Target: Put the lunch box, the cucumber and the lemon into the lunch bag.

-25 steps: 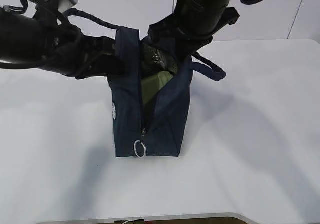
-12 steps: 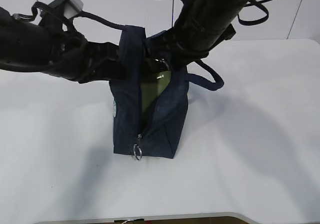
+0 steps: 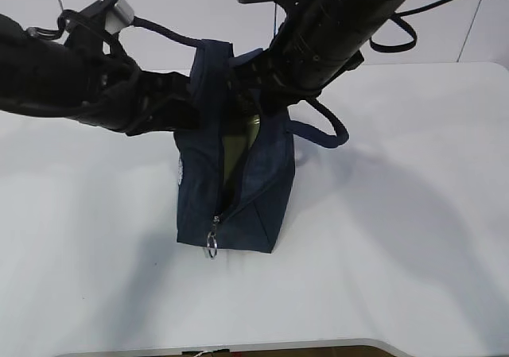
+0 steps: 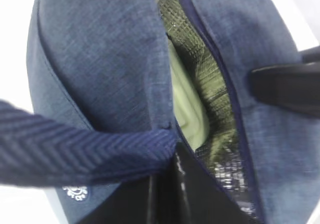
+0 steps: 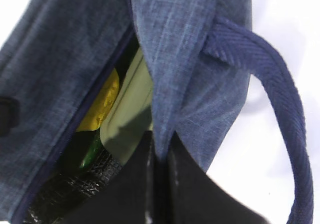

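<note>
White bench [image 3: 413,214] is carrying the lunch bag [image 3: 238,190]; each pincer, left [image 4: 165,194] and right [image 5: 157,184], is pinching a rim, lemon [image 5: 102,102] and lunch box [image 5: 127,109] lying inside.

You have the navy lunch bag [image 3: 238,190] standing on the white table [image 3: 413,214], its zipper open and the silver ring pull [image 3: 211,250] hanging at the bottom front. A pale green lunch box [image 3: 236,152] shows through the gap. Both black arms meet at the bag's top; their grippers are hidden.
</note>
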You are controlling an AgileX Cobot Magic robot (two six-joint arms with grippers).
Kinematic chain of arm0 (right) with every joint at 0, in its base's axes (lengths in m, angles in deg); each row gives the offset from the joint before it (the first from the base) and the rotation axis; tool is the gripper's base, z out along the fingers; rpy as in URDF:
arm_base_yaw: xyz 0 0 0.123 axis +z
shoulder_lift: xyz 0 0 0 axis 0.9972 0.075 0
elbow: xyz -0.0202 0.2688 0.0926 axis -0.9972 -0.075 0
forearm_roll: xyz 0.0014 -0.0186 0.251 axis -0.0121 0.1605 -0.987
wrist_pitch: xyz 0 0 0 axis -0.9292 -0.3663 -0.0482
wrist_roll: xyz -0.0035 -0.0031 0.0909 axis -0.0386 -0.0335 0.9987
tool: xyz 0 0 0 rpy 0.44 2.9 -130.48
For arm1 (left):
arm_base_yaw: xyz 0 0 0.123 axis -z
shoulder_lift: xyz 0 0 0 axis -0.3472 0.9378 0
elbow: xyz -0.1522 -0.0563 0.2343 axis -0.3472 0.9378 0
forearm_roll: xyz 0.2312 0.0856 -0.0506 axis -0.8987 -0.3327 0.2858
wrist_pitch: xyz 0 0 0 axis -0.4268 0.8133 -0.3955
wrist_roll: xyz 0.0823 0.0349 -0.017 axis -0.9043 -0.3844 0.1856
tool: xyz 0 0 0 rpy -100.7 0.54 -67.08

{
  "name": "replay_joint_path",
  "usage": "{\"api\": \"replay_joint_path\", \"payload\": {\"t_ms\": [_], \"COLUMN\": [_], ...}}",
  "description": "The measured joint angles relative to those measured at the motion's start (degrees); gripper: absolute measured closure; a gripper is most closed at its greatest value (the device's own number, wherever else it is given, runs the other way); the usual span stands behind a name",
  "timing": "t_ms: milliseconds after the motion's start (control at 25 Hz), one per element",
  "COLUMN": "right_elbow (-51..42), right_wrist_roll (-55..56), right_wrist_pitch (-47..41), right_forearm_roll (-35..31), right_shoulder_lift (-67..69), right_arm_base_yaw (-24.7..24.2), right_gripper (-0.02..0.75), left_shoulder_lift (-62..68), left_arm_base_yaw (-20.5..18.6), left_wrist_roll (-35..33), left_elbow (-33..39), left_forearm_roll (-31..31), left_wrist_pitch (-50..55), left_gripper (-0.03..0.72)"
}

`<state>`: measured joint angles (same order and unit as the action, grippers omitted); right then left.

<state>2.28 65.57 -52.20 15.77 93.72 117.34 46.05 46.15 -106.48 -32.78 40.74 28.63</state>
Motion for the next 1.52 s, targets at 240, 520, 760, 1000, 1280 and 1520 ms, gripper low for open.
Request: {"api": "replay_joint_path", "payload": {"t_ms": [240,520,760,1000,1280,1520], "right_elbow": [0.00,2.16,4.41,4.78,-2.14,-15.98], "right_wrist_roll": [-0.68,-2.14,-2.37,-4.28,-7.38,-14.06], "right_wrist_pitch": [0.00,-1.38,-3.09,-6.30,-7.34,-2.56], "right_forearm_roll": [0.00,-0.13,-0.23,-0.34,-4.03,-10.25], "right_shoulder_lift": [-0.33,-1.29,-3.60,-8.94,-15.02,-22.10], "right_arm_base_yaw": [0.00,0.00,0.00,0.00,0.00,0.00], "right_gripper": [0.705,0.482,0.344,0.338,0.338,0.338], "left_shoulder_lift": [0.12,0.12,0.12,0.12,0.12,0.12], "left_arm_base_yaw": [0.00,0.00,0.00,0.00,0.00,0.00], "left_wrist_roll": [0.00,0.00,0.00,-0.10,-0.09,-0.09], "left_elbow": [0.00,0.00,0.00,0.00,0.00,0.00], "left_forearm_roll": [-0.16,-0.78,-0.89,-1.00,-1.00,-1.09], "left_wrist_pitch": [0.00,-0.13,-0.13,0.27,0.44,0.50], "left_gripper": [0.694,0.694,0.694,0.694,0.694,0.694]}}
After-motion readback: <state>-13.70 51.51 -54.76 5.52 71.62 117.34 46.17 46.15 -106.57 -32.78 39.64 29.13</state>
